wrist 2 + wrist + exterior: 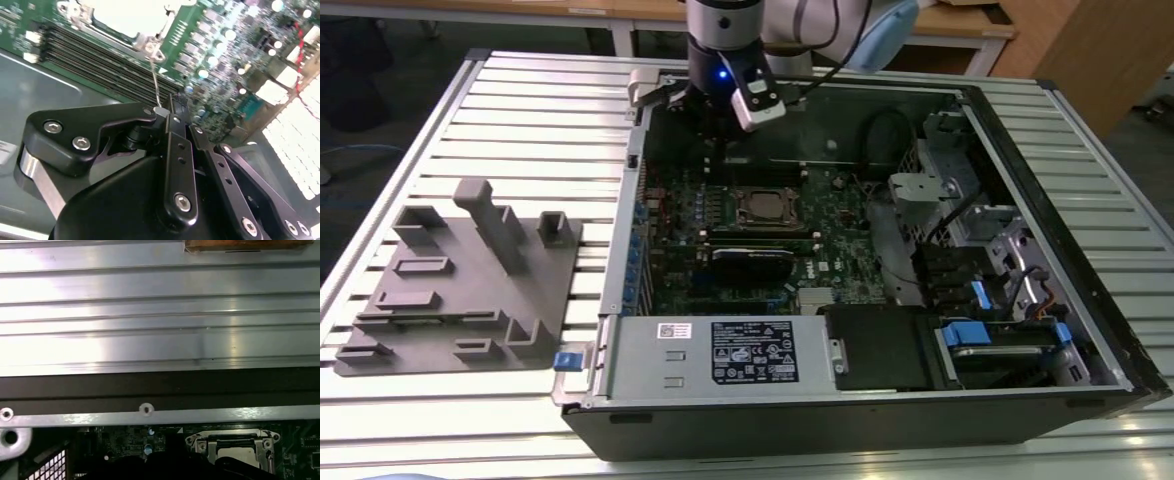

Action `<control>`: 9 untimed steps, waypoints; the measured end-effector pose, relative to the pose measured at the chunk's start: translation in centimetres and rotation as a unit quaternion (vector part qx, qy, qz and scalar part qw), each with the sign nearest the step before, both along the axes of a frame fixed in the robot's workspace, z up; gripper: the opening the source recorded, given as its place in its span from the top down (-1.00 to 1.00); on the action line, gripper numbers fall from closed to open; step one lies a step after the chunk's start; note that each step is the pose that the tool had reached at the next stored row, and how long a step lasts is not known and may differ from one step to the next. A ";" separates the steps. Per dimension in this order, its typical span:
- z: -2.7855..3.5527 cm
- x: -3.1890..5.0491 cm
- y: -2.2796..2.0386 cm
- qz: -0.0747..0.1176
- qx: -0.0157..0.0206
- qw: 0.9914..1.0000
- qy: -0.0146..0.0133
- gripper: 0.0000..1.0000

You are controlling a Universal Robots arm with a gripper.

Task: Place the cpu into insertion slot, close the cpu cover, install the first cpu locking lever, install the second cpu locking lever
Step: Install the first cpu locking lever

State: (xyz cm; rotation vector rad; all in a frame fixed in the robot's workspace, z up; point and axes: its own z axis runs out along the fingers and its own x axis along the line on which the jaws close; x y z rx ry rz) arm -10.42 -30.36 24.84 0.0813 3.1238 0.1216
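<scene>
The open computer case (1014,130) lies on the slatted table. On the motherboard, the insertion slot (767,208) shows the cpu's silver-grey top (766,205) inside it, with the cpu cover (790,221) lying flat around it. In the first wrist view the cover (235,446) sits just past the case rim. My gripper (715,166) reaches down at the back of the case, toward the exterior view's left of the slot. In the second wrist view the gripper (172,107) is shut on the end of a thin wire locking lever (155,80), which runs from the slot's corner (150,47).
Long black memory slots (100,55) lie beside the slot, under the lever. A black card (750,262) sits in front of the slot, with a power supply (720,350) nearer still and drive bays (987,300) at the exterior view's right. A grey fixture block (467,280) stands on the table (520,110).
</scene>
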 end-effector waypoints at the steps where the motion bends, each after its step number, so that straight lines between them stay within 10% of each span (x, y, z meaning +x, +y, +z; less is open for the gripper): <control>1: 0.00 0.31 0.00 0.000 0.000 1.000 0.000 0.79; 9: 0.00 2.11 0.00 0.000 0.000 1.000 0.000 0.79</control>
